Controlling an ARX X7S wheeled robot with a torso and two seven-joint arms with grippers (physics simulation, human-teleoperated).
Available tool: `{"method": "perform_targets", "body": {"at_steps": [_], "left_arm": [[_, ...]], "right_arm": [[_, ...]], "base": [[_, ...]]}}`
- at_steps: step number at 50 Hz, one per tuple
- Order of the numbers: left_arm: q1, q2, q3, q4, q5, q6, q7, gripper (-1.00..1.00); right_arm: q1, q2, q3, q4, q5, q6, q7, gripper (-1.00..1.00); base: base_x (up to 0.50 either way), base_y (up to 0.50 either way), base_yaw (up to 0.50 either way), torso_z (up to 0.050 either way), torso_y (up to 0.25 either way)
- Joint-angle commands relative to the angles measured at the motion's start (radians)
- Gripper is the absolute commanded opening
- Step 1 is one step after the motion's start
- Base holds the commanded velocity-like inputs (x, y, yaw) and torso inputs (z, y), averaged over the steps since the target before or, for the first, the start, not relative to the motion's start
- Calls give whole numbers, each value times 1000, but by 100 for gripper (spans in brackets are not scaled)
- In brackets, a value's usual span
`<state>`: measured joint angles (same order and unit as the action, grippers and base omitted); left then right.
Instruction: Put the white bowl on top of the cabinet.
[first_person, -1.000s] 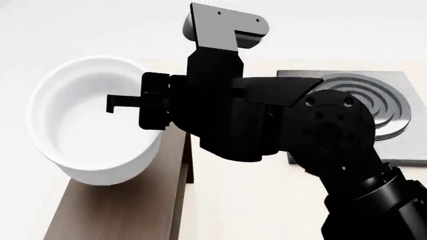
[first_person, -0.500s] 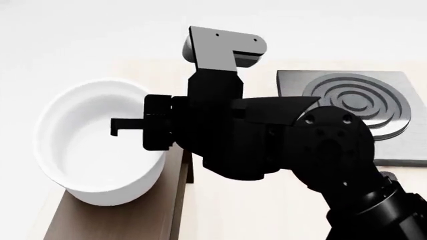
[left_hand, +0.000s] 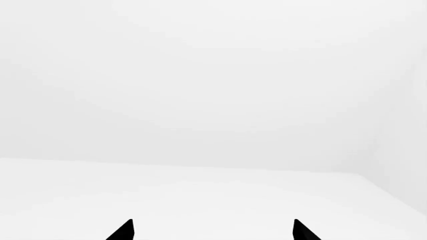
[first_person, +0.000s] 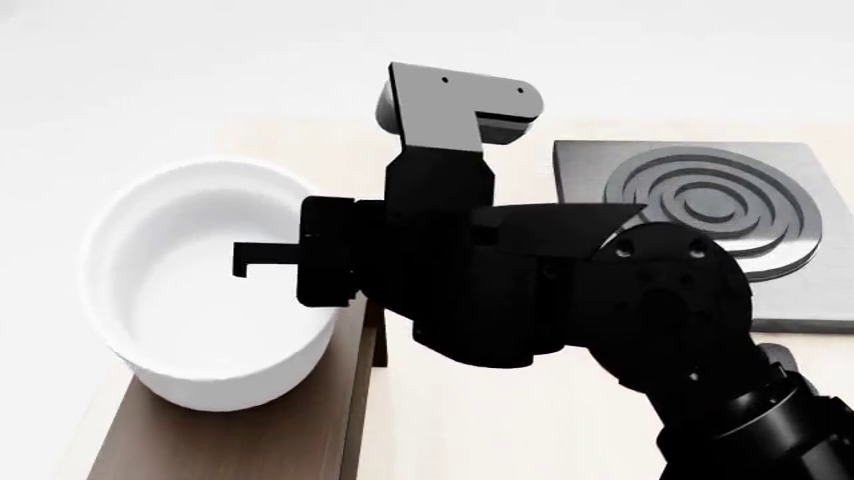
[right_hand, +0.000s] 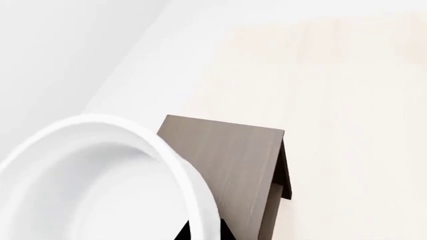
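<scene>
The white bowl (first_person: 187, 300) is deep and glossy and hangs tilted, with its base at the top of the grey-brown cabinet (first_person: 267, 440). I cannot tell whether it touches the cabinet. My right gripper (first_person: 260, 262) is shut on the bowl's right wall, one black finger inside it. In the right wrist view the gripper (right_hand: 203, 234) pinches the bowl's rim (right_hand: 180, 170) over the far part of the cabinet (right_hand: 233, 160). My left gripper (left_hand: 213, 232) is open and empty, facing blank white surroundings. It is out of the head view.
A square dark-grey stove plate (first_person: 721, 200) with concentric rings lies on the pale wooden table (first_person: 467, 440) to the right of the cabinet. My right arm (first_person: 641, 320) blocks the middle of the head view.
The right gripper and the bowl have come down and slightly right toward the cabinet top. The move was smaller in the last half second.
</scene>
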<state>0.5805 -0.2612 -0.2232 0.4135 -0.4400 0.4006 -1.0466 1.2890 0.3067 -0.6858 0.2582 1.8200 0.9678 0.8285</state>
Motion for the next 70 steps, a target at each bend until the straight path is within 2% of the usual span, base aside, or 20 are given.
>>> {"method": "perform_targets", "body": {"at_steps": [1,3,4,25,32,51,70], "left_arm": [[-5,12,27,-6,61,-17,42,100],[-4,12,27,-6,61,-16,42,100],[-4,12,27,-6,61,-16,42,100],[-3,10,27,-5,60,-15,41,100],[-4,10,28,-3,62,-16,40,100],[-2,9,29,-3,59,-11,42,100],[-4,8,30,-2,59,-11,39,100]], "right_arm": [[-20,-23,-3,12,-10,-11,-46,-100],[-19,-22,-3,12,-8,-10,-44,-100],[-18,-21,-3,13,-6,-11,-40,100],[-16,-6,-3,-12,-12,-22,-34,100],[-16,10,5,-82,-29,-37,-18,100],[9,67,68,-323,100,-54,163,100],[51,133,174,-637,70,-167,408,100]], "base": [[0,0,0,0,0],[0,0,0,0,0],[0,0,0,0,0],[0,0,0,0,0],[0,0,0,0,0],[0,0,0,0,0],[0,0,0,0,0]]}}
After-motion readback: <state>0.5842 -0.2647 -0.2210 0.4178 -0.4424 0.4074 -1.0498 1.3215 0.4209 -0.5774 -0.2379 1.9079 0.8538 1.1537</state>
